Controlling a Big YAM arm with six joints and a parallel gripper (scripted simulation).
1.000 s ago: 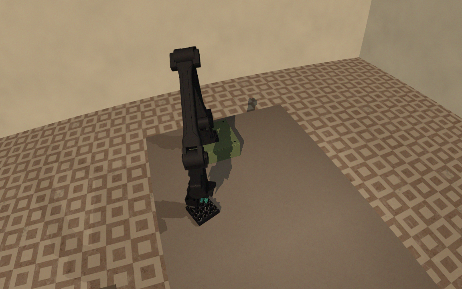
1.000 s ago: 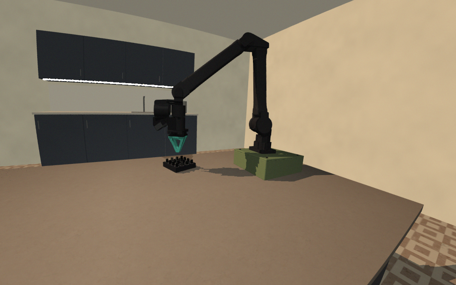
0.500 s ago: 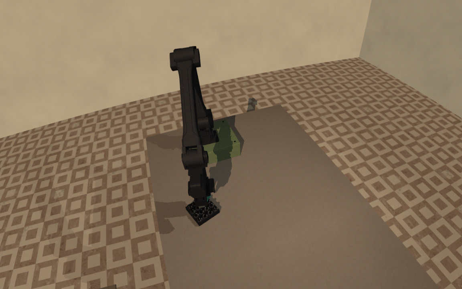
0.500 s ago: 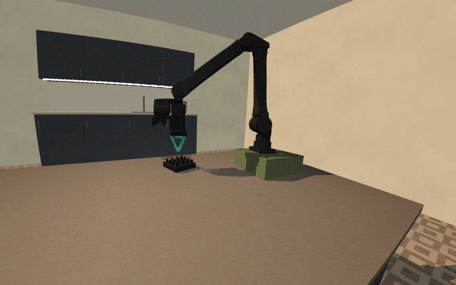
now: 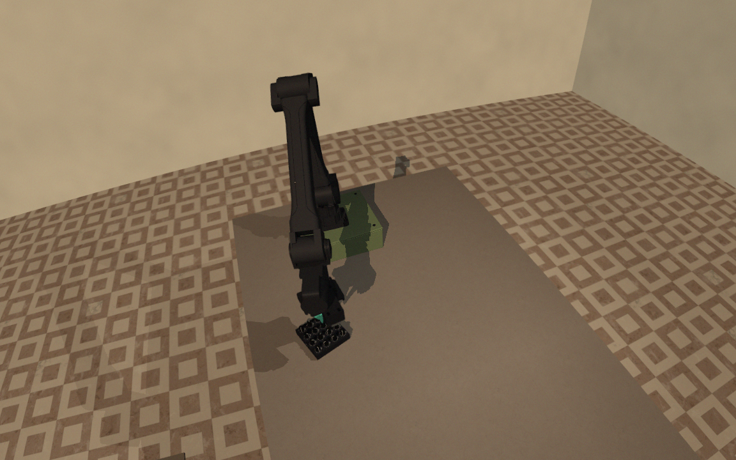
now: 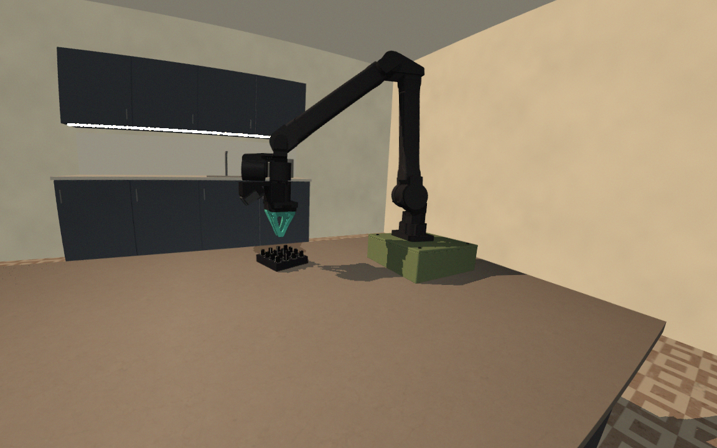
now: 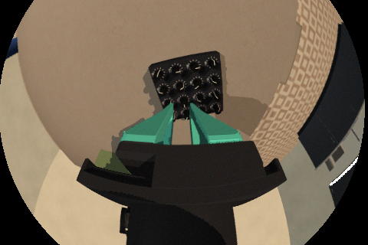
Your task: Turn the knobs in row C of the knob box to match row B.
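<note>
The black knob box [image 5: 322, 343] [image 6: 279, 266] [image 7: 186, 58] stands flat on the table [image 5: 444, 343] [image 6: 294, 345] [image 7: 96, 19]. Its black knobs stand up in a four-by-four grid, with white lines and rings of marks. The printed names and the socket cannot be made out, so I cannot tell the rows apart. My gripper [image 5: 319, 320] [image 6: 280, 235] [image 7: 181, 107] has teal fingers, a little apart with nothing between them. It points down and hangs above the box, clear of the knobs. In the wrist view the fingers hide part of the box's nearer edge and some knobs there.
The arm stands on a green block [image 6: 444, 262] [image 7: 103, 159], beyond the box in the top view. The left table edge is near the box in that view. Dark kitchen cabinets [image 6: 93, 217] stand at the back in the exterior view.
</note>
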